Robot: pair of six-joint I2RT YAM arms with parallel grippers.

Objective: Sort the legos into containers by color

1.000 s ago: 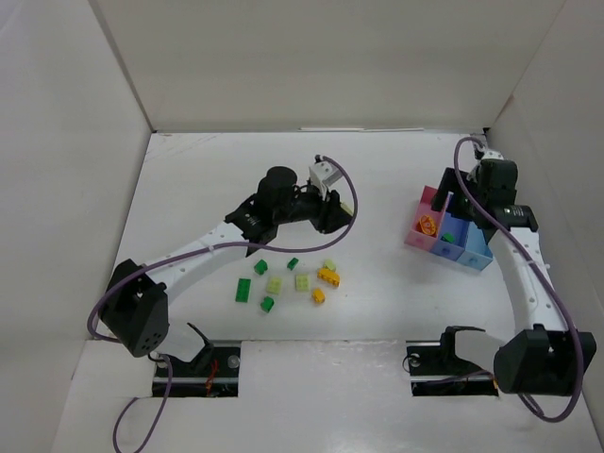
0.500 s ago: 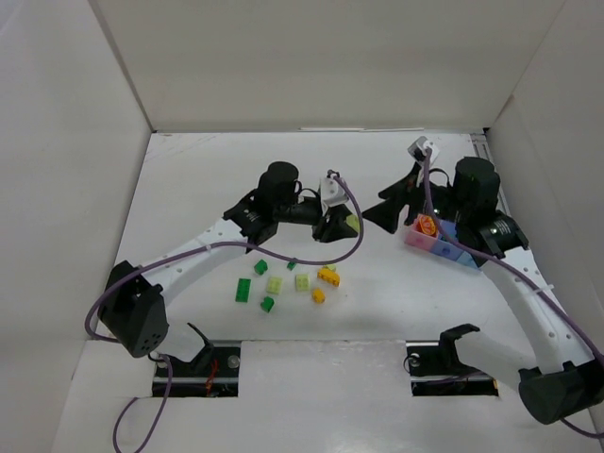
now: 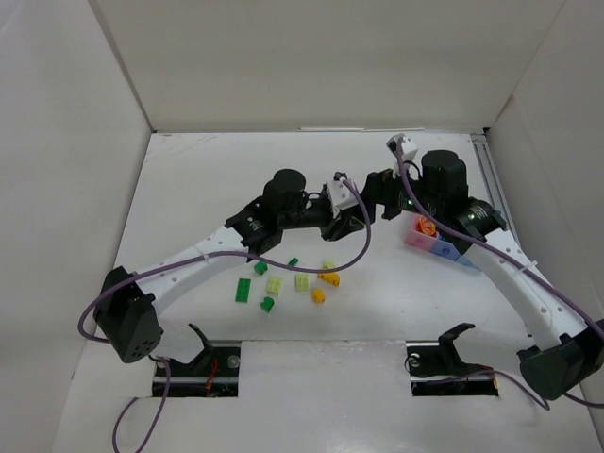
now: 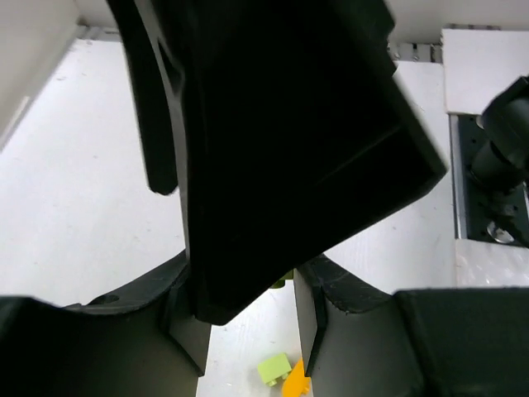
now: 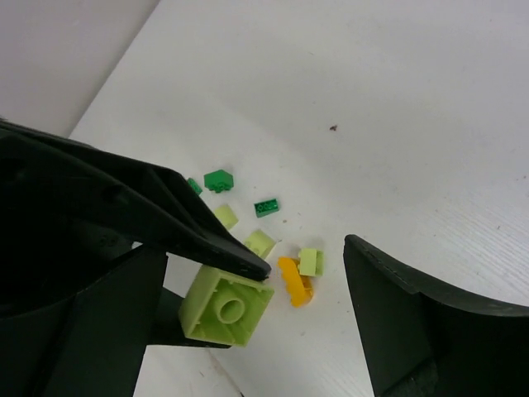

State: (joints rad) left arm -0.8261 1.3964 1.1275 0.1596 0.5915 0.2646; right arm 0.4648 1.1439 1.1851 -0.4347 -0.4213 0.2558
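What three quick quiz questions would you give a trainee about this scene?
1. True or false: the left end effector grips a pale yellow-green brick.
2. The piece lying in the pink bin is: A dark green, B orange, C pale green.
3. Fill in: the right end effector has its jaws standing ____.

Key: 1 true; 2 B; 3 open.

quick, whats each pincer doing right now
left pincer: closed on a pale yellow-green brick
right pincer: open, gripping nothing
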